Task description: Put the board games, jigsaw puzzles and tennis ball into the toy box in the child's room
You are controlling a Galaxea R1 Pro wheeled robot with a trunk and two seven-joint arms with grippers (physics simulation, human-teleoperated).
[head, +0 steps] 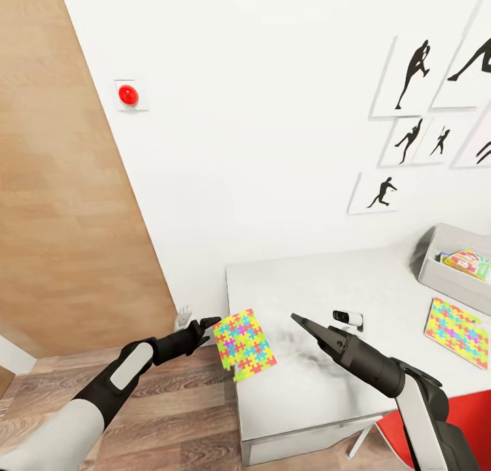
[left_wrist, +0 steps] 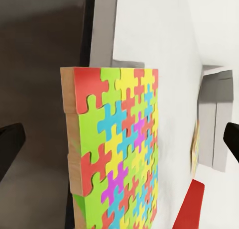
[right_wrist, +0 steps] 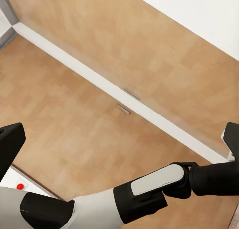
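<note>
One jigsaw puzzle [head: 244, 345] [left_wrist: 124, 149] lies at the table's [head: 382, 280] left edge, partly overhanging it. My left gripper [head: 203, 324] is open just left of this box, its fingers spread wide on either side of the box's end without touching it. A second jigsaw puzzle [head: 457, 331] lies flat at the right. Behind it stands the toy box [head: 436, 269] with a green-and-white board game [head: 468, 261] inside. My right gripper [head: 303, 324] hovers open over the table's middle, holding nothing. The tennis ball is out of view.
A small white device [head: 348, 317] sits on the table beside my right gripper. A red chair [head: 399, 430] stands at the table's front right. A wooden door [head: 61, 205] is at the left, and a red button [head: 127, 95] sits on the white wall.
</note>
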